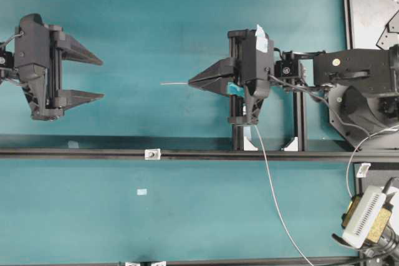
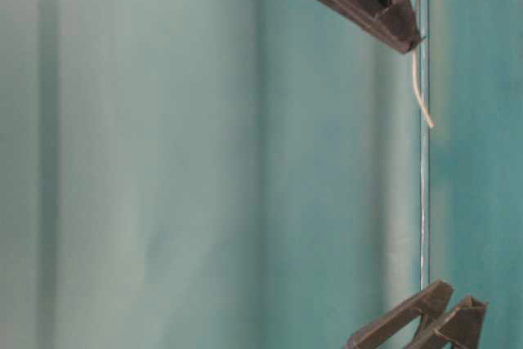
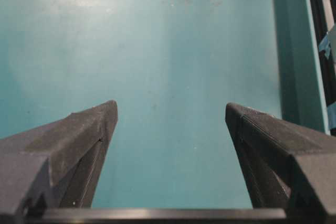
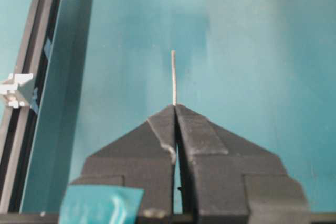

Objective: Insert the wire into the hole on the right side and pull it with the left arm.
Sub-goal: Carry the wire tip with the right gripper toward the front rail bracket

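My right gripper (image 1: 190,82) (image 4: 175,106) is shut on the thin whitish wire (image 1: 174,83) (image 4: 174,77). A short straight end of the wire sticks out past the tips toward the left. The rest of it trails from behind the gripper down to the lower edge (image 1: 277,207). The hole sits in a tiny silver-white bracket (image 1: 152,153) (image 4: 14,88) on the black rail, below and left of the wire's tip. My left gripper (image 1: 101,79) (image 3: 171,106) hangs at the far left, open, with nothing between its fingers. It is well apart from the wire's end.
A black rail (image 1: 75,152) runs across the table, with a second one along the bottom edge. White corner brackets (image 1: 249,144) stand under the right arm. A small tape scrap (image 1: 142,192) lies below the rail. A white-and-tan device (image 1: 368,216) sits at lower right.
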You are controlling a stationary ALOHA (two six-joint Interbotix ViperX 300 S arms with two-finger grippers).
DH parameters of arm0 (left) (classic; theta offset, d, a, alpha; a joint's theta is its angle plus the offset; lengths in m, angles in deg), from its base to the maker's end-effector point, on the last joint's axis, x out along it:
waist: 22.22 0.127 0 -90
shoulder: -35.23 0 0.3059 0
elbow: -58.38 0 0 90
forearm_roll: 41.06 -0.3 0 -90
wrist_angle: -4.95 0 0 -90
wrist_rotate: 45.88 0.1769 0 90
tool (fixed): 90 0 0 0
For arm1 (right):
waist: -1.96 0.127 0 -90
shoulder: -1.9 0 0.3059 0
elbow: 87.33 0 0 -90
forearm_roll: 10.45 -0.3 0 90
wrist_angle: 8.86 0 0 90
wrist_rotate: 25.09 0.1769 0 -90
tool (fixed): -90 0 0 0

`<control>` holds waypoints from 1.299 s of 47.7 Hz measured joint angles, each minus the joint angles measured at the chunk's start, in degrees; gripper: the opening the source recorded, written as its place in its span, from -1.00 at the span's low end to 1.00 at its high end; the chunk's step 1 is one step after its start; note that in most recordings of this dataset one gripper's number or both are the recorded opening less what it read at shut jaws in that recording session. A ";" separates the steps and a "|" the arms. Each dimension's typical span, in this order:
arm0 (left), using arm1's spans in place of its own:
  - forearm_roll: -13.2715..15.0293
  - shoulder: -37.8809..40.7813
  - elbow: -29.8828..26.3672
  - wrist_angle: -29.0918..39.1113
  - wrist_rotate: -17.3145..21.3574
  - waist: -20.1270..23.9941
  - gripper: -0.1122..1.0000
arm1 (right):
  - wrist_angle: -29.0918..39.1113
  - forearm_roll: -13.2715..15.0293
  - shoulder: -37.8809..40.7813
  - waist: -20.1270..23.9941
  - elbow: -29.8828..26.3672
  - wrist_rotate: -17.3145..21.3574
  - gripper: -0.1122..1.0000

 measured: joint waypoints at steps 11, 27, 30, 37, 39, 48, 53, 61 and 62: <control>0.00 0.09 -0.09 -0.09 -0.18 -1.76 0.75 | -1.76 0.09 0.00 0.18 2.02 0.53 -0.78; 0.00 0.09 -0.09 -4.04 -0.88 -5.27 0.75 | -7.82 0.00 -0.09 5.45 4.75 0.88 -0.78; 0.00 0.09 0.18 -5.01 -0.88 -5.80 0.75 | -8.79 0.00 -0.09 6.68 4.92 0.88 -0.78; 0.09 0.09 0.88 -7.29 -1.14 -7.03 0.75 | -9.67 0.00 0.00 8.53 5.10 0.88 -0.78; 0.09 0.00 0.97 -8.09 -1.58 -7.56 0.75 | -10.20 -0.35 0.00 9.05 5.19 0.88 -0.78; 0.09 1.93 1.23 -10.46 -4.31 -8.96 0.75 | -13.36 -2.11 1.49 10.11 5.80 0.88 -0.78; 0.18 3.87 1.23 -11.43 -5.01 -9.58 0.75 | -14.77 -3.08 2.99 10.63 5.89 0.97 -0.78; 0.18 7.21 0.79 -14.50 -5.01 -10.72 0.75 | -16.79 -4.48 5.36 12.13 5.89 0.79 -0.78; 0.09 7.56 0.70 -14.85 -5.10 -10.90 0.75 | -17.05 -4.48 5.63 12.39 5.89 0.70 -0.78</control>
